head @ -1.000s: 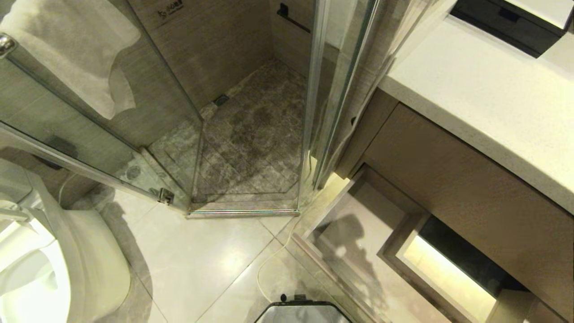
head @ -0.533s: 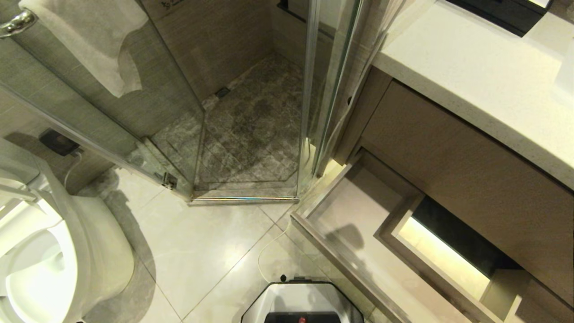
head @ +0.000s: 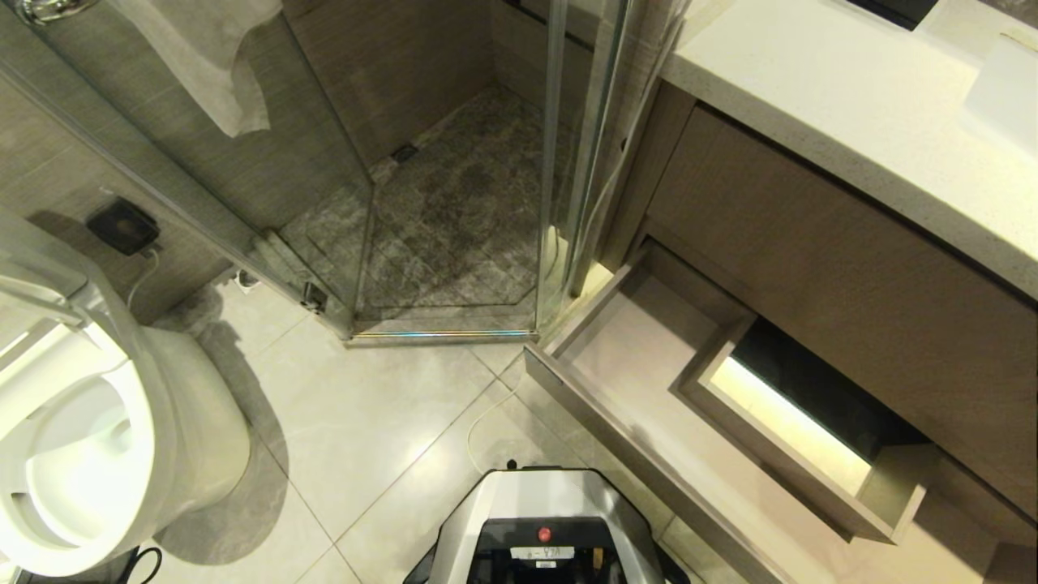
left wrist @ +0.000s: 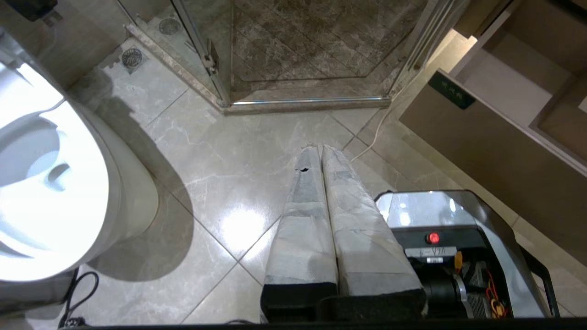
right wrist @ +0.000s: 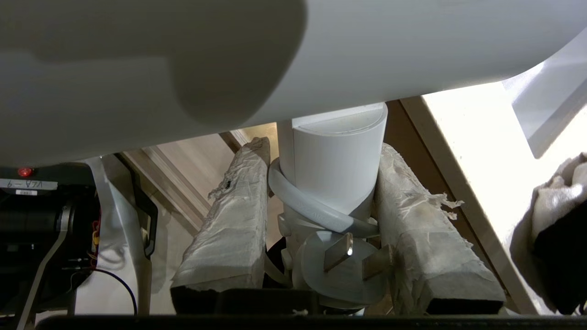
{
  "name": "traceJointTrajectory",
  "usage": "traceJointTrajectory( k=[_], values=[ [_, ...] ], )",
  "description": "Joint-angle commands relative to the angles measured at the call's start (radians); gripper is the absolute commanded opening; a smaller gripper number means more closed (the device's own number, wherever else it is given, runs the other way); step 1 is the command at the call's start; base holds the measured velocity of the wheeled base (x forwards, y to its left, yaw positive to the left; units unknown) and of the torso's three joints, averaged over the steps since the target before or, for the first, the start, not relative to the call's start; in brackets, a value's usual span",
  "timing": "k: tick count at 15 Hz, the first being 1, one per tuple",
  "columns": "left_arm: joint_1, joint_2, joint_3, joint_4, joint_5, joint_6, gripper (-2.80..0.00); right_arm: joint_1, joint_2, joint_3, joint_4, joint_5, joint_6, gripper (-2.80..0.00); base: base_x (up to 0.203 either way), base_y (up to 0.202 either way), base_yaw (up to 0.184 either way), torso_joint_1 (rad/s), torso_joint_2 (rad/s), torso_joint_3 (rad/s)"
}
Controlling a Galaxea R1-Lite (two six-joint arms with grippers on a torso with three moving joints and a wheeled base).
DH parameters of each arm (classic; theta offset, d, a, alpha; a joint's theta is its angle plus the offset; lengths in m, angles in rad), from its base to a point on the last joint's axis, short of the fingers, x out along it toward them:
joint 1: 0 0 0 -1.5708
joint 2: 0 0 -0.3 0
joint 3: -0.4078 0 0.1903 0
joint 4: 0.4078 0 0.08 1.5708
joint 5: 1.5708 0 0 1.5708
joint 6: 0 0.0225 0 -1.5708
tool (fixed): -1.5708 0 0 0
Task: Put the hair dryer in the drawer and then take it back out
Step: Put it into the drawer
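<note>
My whole view has swung since a second ago: my head has dipped, so the shower corner has slid up, my own base (head: 542, 527) now fills the lower edge, and more of the open drawer (head: 628, 365) shows. The things themselves have not shifted; the camera has.

On my left, the left gripper (left wrist: 319, 149) hangs parked over the floor tiles beside the toilet (head: 73, 438), its padded fingers pressed together with nothing between them.

To the right, my right gripper (right wrist: 321, 192) is out of the head view, but its wrist camera shows its wrapped fingers clamped about halfway in on the handle of the hair dryer (right wrist: 339, 169); the cord (right wrist: 307, 206) is looped round the handle and the plug (right wrist: 341, 263) sits low between the fingers.

I judge the dryer light, rigid and smooth-shelled, so slippery. The handle is the right hold, and the trapped cord should help keep it from trailing.

The drawer stands pulled out under the counter (head: 851, 122), its pale floor bare as far as I can see, with the boxed cut-out (head: 791, 422) mid-back. I should set the dryer on the flat floor beside that box.
</note>
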Motion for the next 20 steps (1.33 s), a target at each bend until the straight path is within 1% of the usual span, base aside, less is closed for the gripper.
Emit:
traceJointTrajectory(
  k=[1, 6, 8, 12, 15, 20],
  values=[
    [0.0, 0.0, 0.002, 0.0, 0.0, 0.0, -2.8, 0.0, -0.002, 0.0, -0.002, 0.0, -0.003, -2.8, 0.0, 0.0, 0.0, -0.154, -0.17, -0.33],
    [0.0, 0.0, 0.002, 0.0, 0.0, 0.0, -2.8, 0.0, -0.008, 0.009, -0.015, -0.001, -0.001, -2.8, 0.0, 0.0, 0.0, -0.133, -0.22, -0.355],
    [0.0, 0.0, 0.002, 0.0, 0.0, 0.0, -2.8, 0.002, -0.003, 0.007, -0.022, -0.002, -0.003, -2.8, 0.0, 0.0, 0.0, -0.057, -0.13, -0.176],
    [0.0, 0.0, 0.002, 0.0, 0.0, 0.0, -2.8, 0.009, -0.006, 0.014, -0.008, -0.004, -0.004, -2.8, 0.0, 0.0, 0.0, -0.004, -0.02, -0.036],
    [0.0, 0.0, 0.002, 0.0, 0.0, 0.0, -2.8, 0.009, -0.014, 0.021, -0.024, -0.004, -0.001, -2.8, 0.0, 0.0, 0.0, 0.0, 0.0, 0.0],
    [0.0, 0.0, 0.002, 0.0, 0.0, 0.0, -2.8, 0.009, -0.033, 0.036, -0.019, -0.004, -0.001, -2.8, 0.0, 0.0, 0.0, -0.197, 0.31, 0.112]
  ],
)
